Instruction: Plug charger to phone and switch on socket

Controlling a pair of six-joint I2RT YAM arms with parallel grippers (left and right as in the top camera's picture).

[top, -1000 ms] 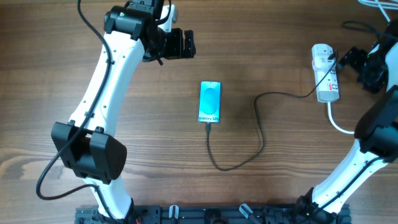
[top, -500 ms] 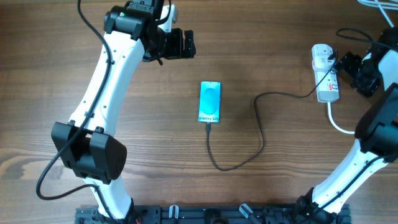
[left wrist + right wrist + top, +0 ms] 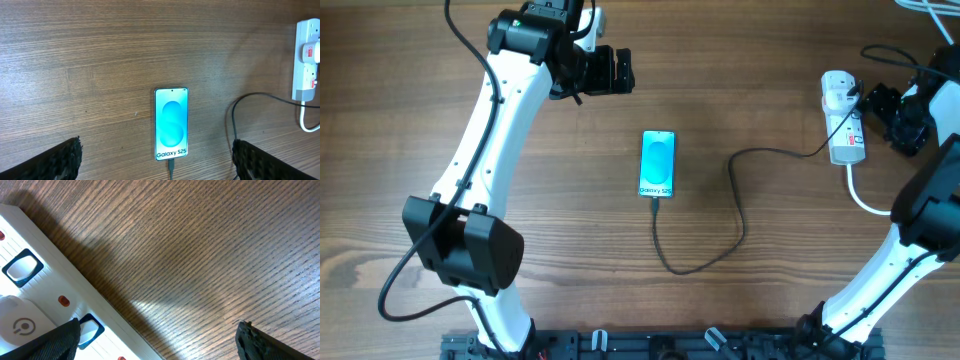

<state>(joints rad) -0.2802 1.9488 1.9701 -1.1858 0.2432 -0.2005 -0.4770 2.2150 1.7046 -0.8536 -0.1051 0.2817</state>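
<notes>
1. Mid-table lies the phone (image 3: 658, 163), screen lit, the charger (image 3: 738, 205) meeting its text end.
2. Right of the phone sits the socket (image 3: 840, 128); the right gripper (image 3: 876, 104) hovers beside it, jaws spread.
3. Up-left of the phone hangs the left gripper (image 3: 623, 70), jaws spread, empty.

Both arms are built of smooth white tubular links joined by bulky black joint housings. The left arm (image 3: 500, 110) trails a thin black cable (image 3: 386, 285) that loops out beside its lower joint; the right arm (image 3: 875, 275) shows the same white-and-black scheme. The left pincer (image 3: 625, 71) and right pincer (image 3: 872, 100) are blocky and black, with coarse, knobbly dark fingers (image 3: 60, 160).
</notes>
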